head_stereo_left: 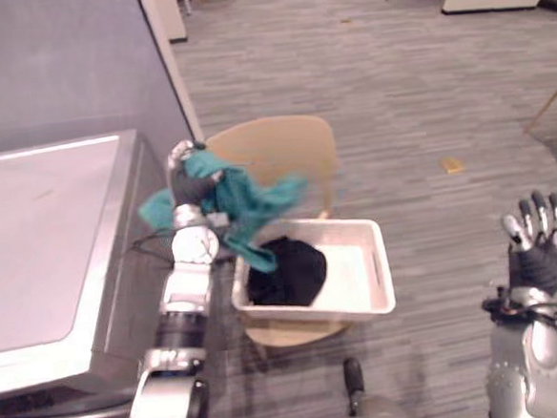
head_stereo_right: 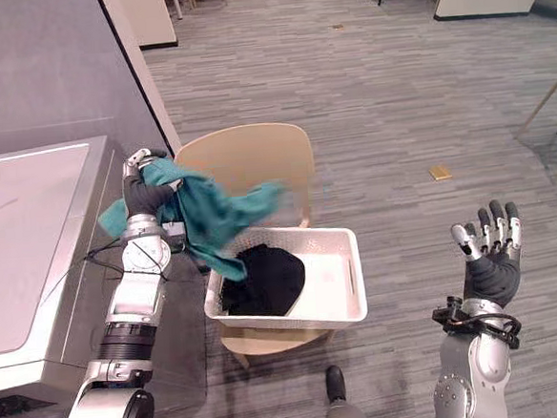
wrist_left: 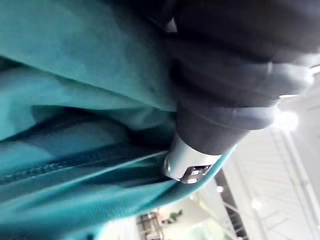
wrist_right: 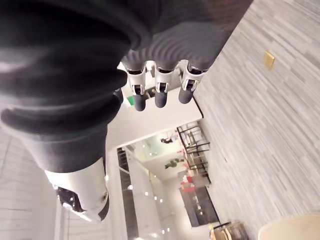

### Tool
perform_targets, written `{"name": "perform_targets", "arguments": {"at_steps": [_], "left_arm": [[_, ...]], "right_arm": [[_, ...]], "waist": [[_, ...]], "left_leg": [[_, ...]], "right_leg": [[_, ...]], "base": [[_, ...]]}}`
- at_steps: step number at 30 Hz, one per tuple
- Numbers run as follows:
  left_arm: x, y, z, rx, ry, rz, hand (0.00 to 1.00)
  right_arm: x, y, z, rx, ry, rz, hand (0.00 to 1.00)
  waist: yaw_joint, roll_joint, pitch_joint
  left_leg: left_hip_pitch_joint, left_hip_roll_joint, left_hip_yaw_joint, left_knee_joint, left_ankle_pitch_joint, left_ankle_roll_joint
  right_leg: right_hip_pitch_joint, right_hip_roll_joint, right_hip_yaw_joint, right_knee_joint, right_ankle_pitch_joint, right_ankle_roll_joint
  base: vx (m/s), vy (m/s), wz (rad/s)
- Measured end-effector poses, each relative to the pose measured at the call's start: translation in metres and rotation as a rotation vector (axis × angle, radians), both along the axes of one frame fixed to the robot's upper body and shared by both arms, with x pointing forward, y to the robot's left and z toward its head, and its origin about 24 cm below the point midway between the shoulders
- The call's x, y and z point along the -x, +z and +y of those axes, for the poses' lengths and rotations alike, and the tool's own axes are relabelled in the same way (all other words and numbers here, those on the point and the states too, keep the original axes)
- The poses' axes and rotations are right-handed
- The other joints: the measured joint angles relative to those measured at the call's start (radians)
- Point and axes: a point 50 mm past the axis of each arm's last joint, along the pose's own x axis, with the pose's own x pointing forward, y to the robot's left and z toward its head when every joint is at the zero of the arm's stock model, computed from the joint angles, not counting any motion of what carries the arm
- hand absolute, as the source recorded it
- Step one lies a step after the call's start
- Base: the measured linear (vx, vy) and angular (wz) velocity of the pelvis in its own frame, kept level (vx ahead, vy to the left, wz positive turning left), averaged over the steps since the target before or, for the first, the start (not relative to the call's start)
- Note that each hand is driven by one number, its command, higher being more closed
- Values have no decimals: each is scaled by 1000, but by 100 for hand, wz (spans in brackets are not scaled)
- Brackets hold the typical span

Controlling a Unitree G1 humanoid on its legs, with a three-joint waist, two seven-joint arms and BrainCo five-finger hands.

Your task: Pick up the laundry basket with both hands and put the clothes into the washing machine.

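My left hand (head_stereo_left: 189, 182) is raised beside the washing machine (head_stereo_left: 42, 245) and is shut on a teal garment (head_stereo_left: 245, 207). The garment hangs down toward the white laundry basket (head_stereo_left: 384, 278). In the left wrist view the teal garment (wrist_left: 75, 100) is bunched against the left hand (wrist_left: 235, 65). The basket rests on a tan chair (head_stereo_left: 274, 147) and holds a black garment (head_stereo_left: 288, 270). Off to the right of the basket, my right hand (head_stereo_right: 490, 256) is held up open, fingers (wrist_right: 160, 90) straight, holding nothing.
The washing machine's silver lid is closed and flat at the left, against a grey wall (head_stereo_left: 58, 62). A small yellow scrap (head_stereo_left: 452, 165) lies on the striped carpet. Wooden furniture legs (head_stereo_left: 554, 113) stand at the far right.
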Motion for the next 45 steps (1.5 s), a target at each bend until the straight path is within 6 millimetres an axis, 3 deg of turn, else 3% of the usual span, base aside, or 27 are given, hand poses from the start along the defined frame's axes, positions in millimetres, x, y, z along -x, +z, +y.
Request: {"name": "perform_targets", "arguments": {"at_steps": [12,19,27,31,35,45], "left_arm": [[5,1,18,11,69,-9,100],[25,-10,18,19,76,-11,100],[69,-59,9,107,19,124,100],[90,-84,-1,177,-39,218,100],[111,-107,-7,215,-62,316,100],[142,-135,-1,238,-49,453,100]], "right_arm": [[10,-5,-3,-18,-11,11,0],[17,-15,-3,-45,-23,52,0],[36,-61,-3,-148,-70,242,0],[48,-87,0,-214,-84,357,0],[55,-94,3,-237,-91,388,0],[69,-124,7,-299,-92,518,0]], "waist": [[-17,-3,-30],[-16,1,-46],[-8,7,-50],[14,12,-59],[16,14,-72],[42,3,-86]], "left_leg": [[-4,2,-23,-1,0,1],[-6,3,-26,-1,1,1],[-25,7,-39,1,0,1],[-40,7,-54,7,0,1],[-47,6,-73,13,1,1],[-54,7,-91,18,1,1]], "right_leg": [[10,0,-17,-9,0,0],[10,0,-26,-9,0,0],[4,-2,-40,-10,-1,1],[1,-6,-53,-10,-2,2],[15,-13,-76,-10,-6,4],[22,-18,-100,-10,-24,7]], "base": [[-10,-23,4],[-2,-4,0],[-14,-24,4],[-6,-17,10],[-6,-10,18],[-8,-15,7]]}}
